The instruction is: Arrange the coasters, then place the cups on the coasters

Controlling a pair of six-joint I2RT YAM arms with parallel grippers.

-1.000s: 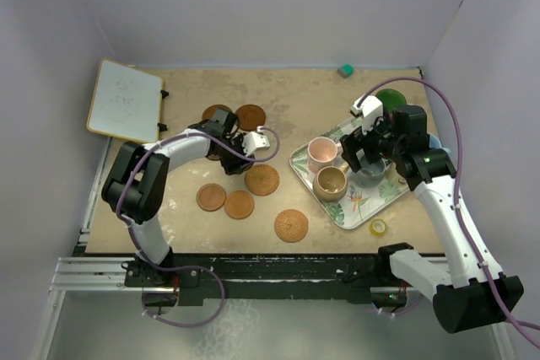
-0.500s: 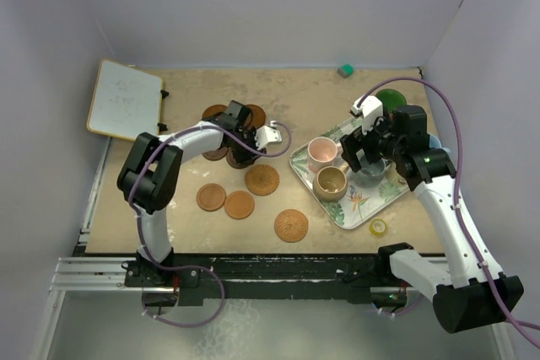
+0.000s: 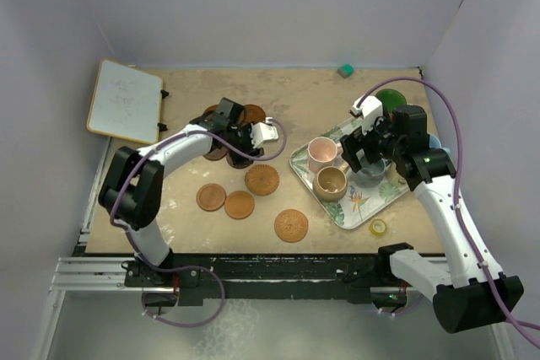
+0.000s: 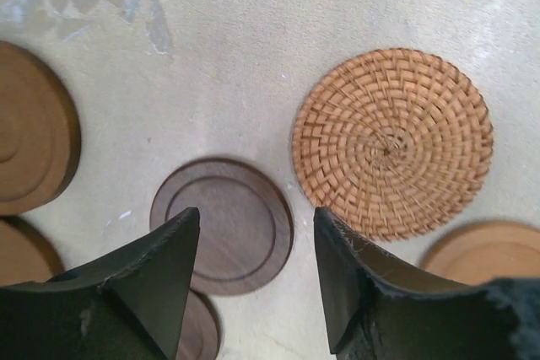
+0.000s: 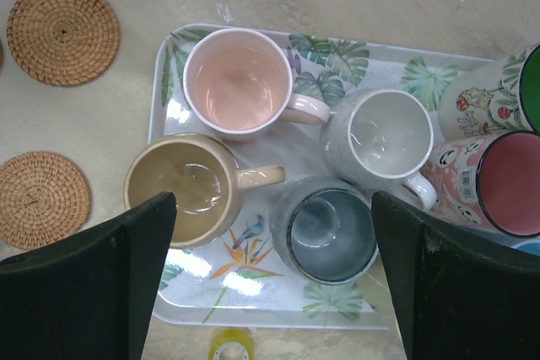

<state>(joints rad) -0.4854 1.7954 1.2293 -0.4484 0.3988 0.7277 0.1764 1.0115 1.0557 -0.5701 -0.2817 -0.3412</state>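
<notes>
Your left gripper (image 4: pixel 253 233) has just edged farther and spread, empty, above the dark brown ringed wooden coaster (image 4: pixel 224 225), which lies flat left of the woven rattan coaster (image 4: pixel 392 142) (placed, I'd judge). Your right gripper (image 5: pixel 272 208) waits wide open over the ceramic mugs (image 5: pixel 239 82), right.

Beige, scuffed tabletop (image 3: pixel 312 94) was boxed in by plain pale walls (image 3: pixel 270 6) on three sides, evenly lit, with a small whiteboard (image 3: pixel 125 100) at its far-left edge, a green block (image 3: pixel 345 70) near the back wall, and an aluminium rail (image 3: pixel 93 274) along the near edge.
</notes>
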